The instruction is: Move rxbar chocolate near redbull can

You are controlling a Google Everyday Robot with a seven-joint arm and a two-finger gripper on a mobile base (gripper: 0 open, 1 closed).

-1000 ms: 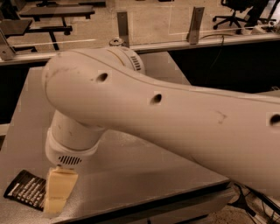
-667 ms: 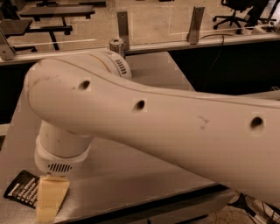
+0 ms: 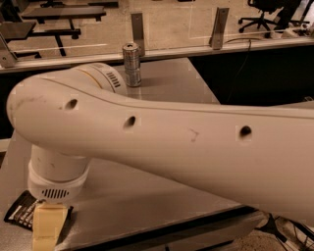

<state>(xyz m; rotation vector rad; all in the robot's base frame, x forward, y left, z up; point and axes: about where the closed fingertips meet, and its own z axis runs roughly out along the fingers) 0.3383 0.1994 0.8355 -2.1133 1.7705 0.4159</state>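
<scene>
The gripper (image 3: 48,228) sits low at the table's (image 3: 171,78) near left corner over the rxbar chocolate (image 3: 19,213) (gripping or not, I can't tell), the redbull can (image 3: 131,64) standing well apart near the far edge.

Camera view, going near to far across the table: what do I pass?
Claw over the rxbar at the near left edge → redbull can by the far edge → metal post behind the table → office chair.
</scene>
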